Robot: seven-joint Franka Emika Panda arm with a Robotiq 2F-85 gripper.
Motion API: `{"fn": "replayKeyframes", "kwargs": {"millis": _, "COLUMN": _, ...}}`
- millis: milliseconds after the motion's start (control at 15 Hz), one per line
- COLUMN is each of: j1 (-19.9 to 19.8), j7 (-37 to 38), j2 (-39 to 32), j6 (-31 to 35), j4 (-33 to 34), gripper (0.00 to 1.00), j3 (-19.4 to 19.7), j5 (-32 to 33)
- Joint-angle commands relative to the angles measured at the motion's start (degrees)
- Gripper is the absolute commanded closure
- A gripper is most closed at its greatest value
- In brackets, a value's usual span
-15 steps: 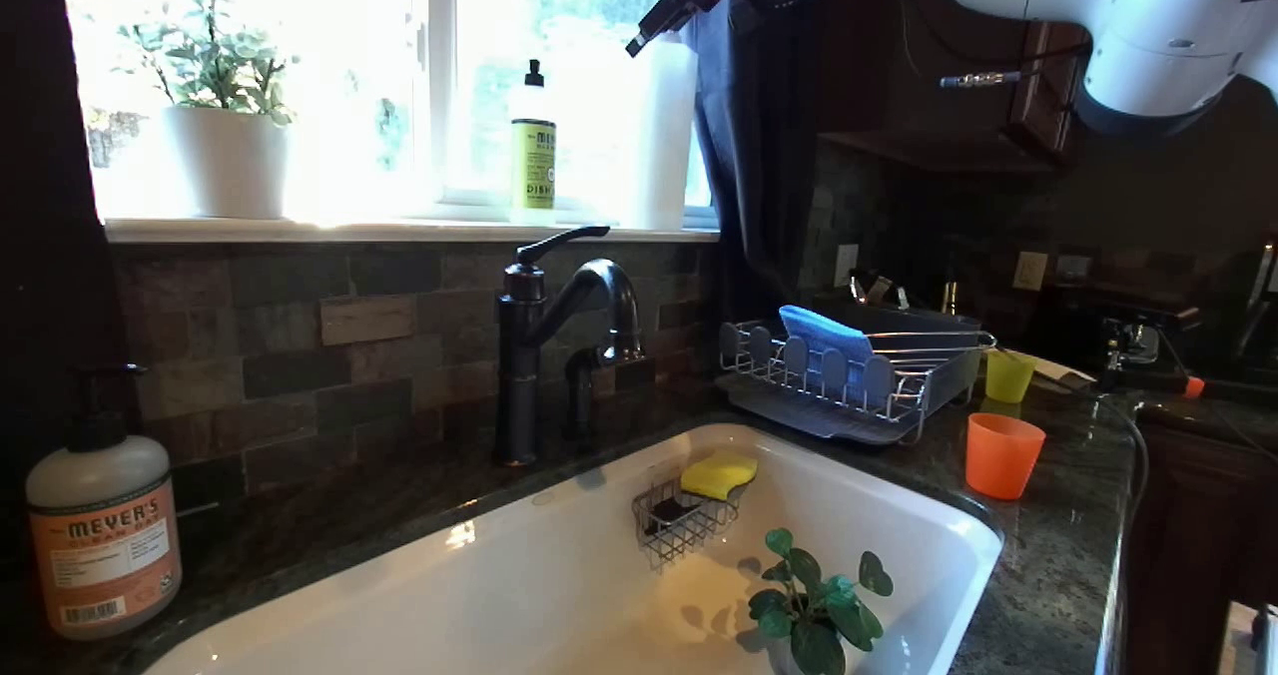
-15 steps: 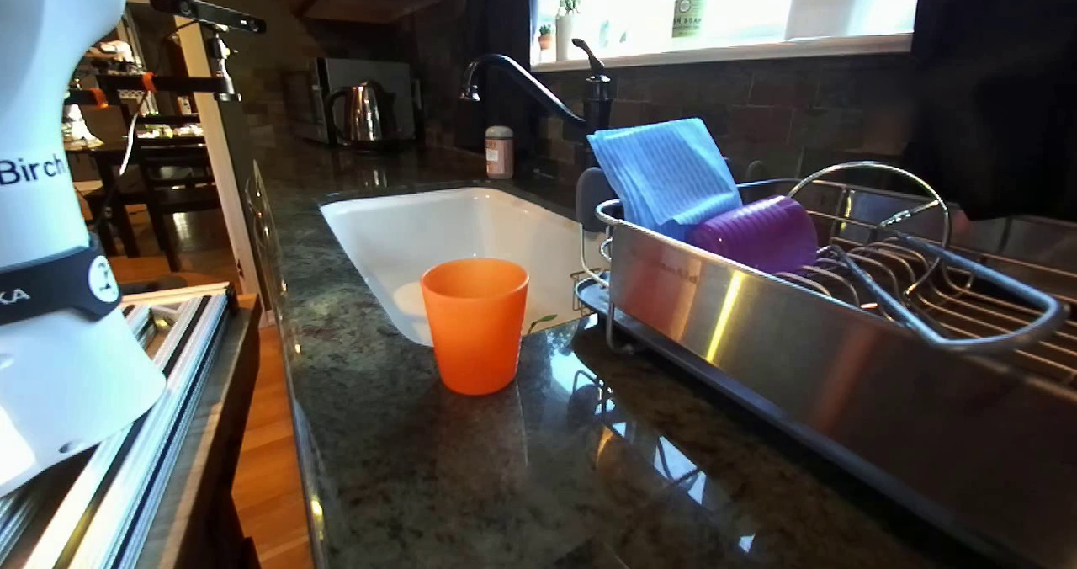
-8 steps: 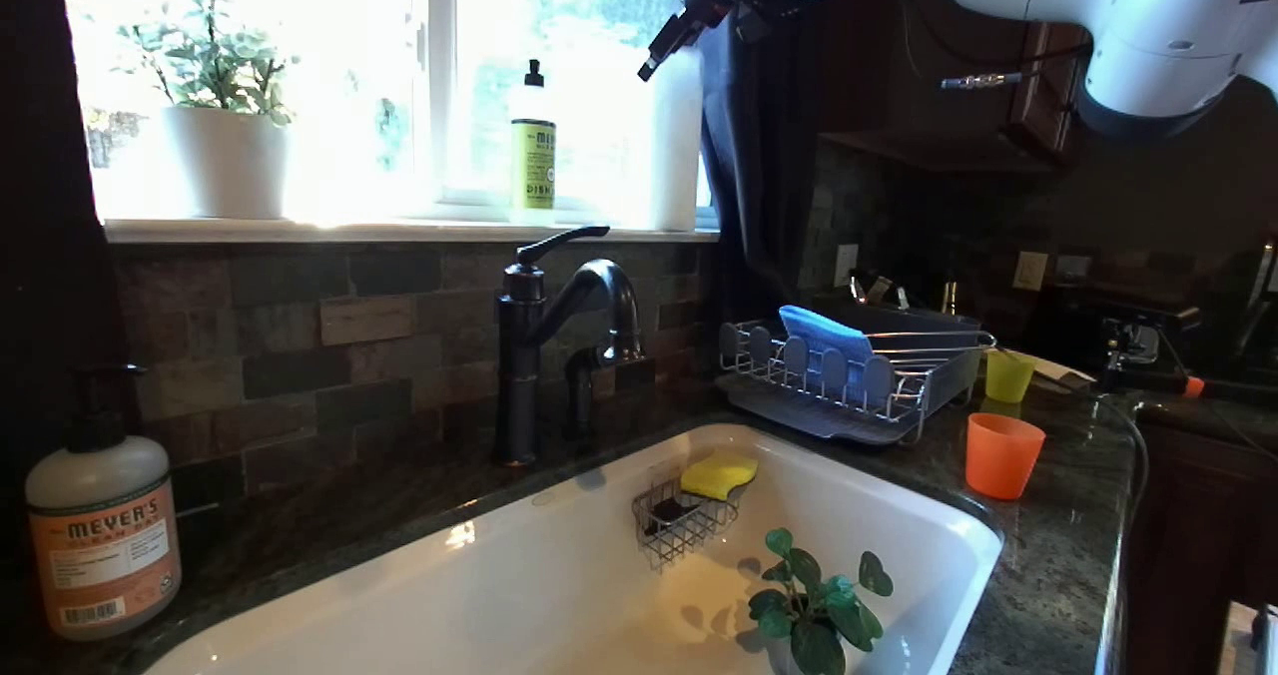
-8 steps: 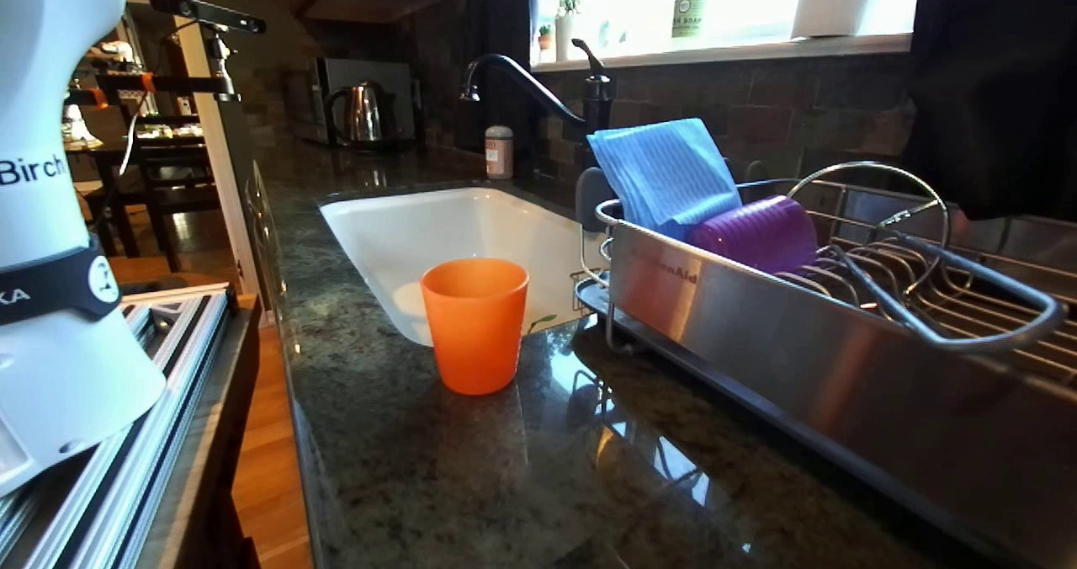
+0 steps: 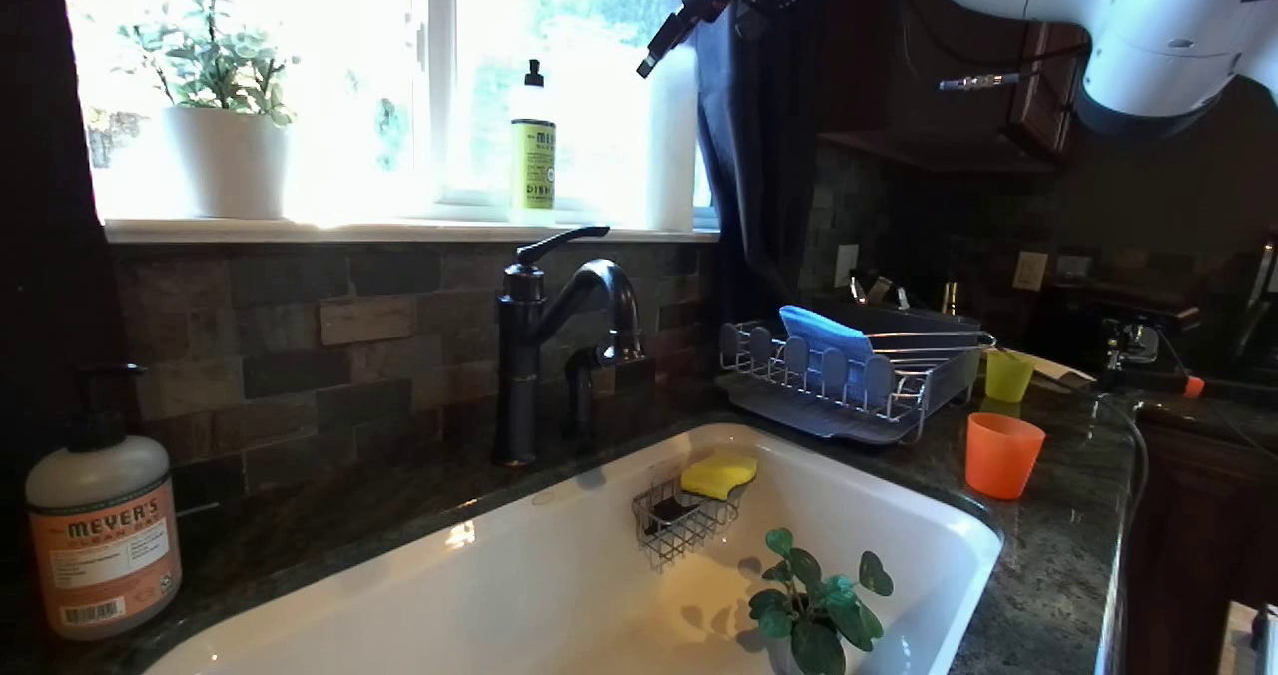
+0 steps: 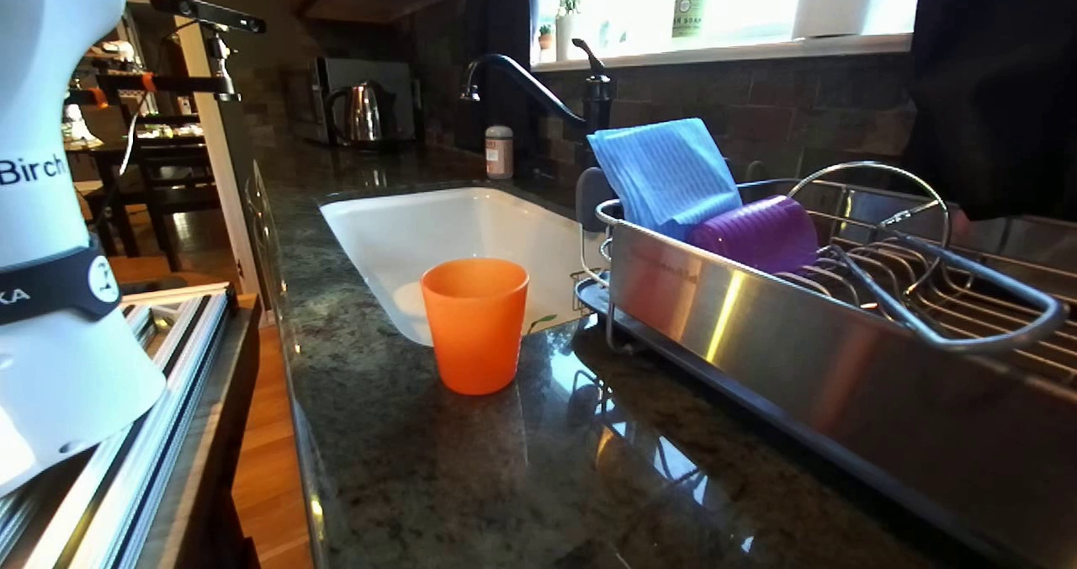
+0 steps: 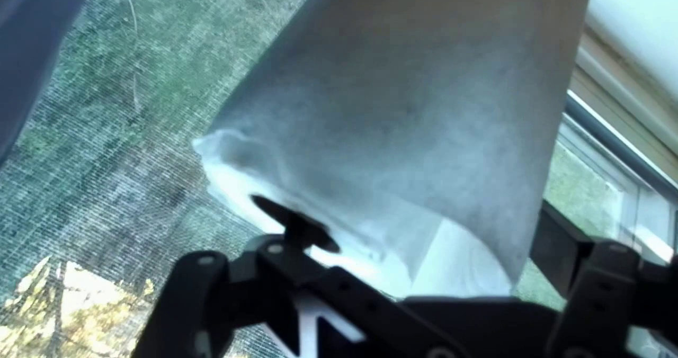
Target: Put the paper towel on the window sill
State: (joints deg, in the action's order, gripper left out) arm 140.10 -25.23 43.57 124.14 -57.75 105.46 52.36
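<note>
The paper towel (image 5: 671, 141) is a tall white roll standing roughly upright at the curtain end of the window sill (image 5: 399, 231). In another exterior view, the roll's lower part (image 6: 833, 1) meets the sill (image 6: 724, 54), and its top is cut off. My gripper (image 5: 644, 68) reaches down to the roll's upper end from above. Up close in the wrist view, the roll (image 7: 413, 93) lies between the wide-spread jaws of my gripper (image 7: 429, 235). One finger (image 7: 296, 225) overlaps its end; the other finger (image 7: 561, 244) is beside its edge. Whether they touch it I cannot tell.
On the sill are a green-yellow soap bottle (image 5: 533, 161) and a potted plant (image 5: 228, 161). A dark curtain (image 5: 749, 146) hangs right beside the roll. Below are the faucet (image 5: 519, 365), dish rack (image 5: 849, 375), sink (image 5: 479, 565) and orange cup (image 5: 1003, 455).
Gripper and roll shifted together toward the curtain, the gripper dropping a little; in the last half second both slid slightly back. The jaws stayed wide.
</note>
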Motion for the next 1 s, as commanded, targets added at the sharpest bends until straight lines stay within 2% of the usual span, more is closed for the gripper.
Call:
{"fn": "replayKeyframes", "kwargs": {"millis": 0, "j1": 0.0, "j7": -1.2, "j2": 0.9, "j6": 2.0, "j4": -0.3, "gripper": 0.00, "j3": -1.5, "j5": 2.7}}
{"fn": "replayKeyframes", "kwargs": {"millis": 600, "j1": 0.0, "j7": 0.0, "j2": -1.5, "j6": 0.6, "j4": -0.1, "gripper": 0.00, "j3": -3.0, "j5": 5.2}}
{"fn": "replayKeyframes", "kwargs": {"millis": 667, "j1": 0.0, "j7": 0.0, "j2": -1.7, "j6": 0.4, "j4": 0.0, "gripper": 0.00, "j3": -3.7, "j5": 4.9}}
{"fn": "replayKeyframes", "kwargs": {"millis": 933, "j1": -0.1, "j7": 2.0, "j2": 0.3, "j6": 4.8, "j4": 0.3, "gripper": 0.00, "j3": -10.3, "j5": 0.5}}
